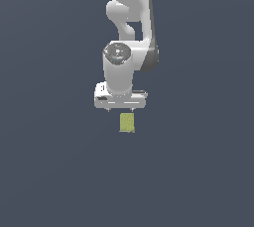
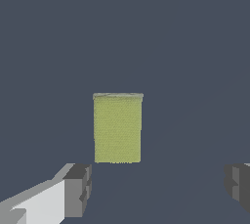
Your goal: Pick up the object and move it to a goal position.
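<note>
The pincer [image 1: 120, 108] is spread wide and holds nothing. In the exterior view the yellow-green block [image 1: 127, 122] sits just below the fingertips, apart from them. In the wrist view the block [image 2: 117, 128] lies beyond the two fingers [image 2: 78, 191], untouched. No legible markings.

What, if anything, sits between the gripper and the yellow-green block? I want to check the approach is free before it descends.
Nothing visible does. In the wrist view the block lies beyond the open gap between the two fingers, with only bare dark surface between. In the exterior view the gripper hangs just above the block.
</note>
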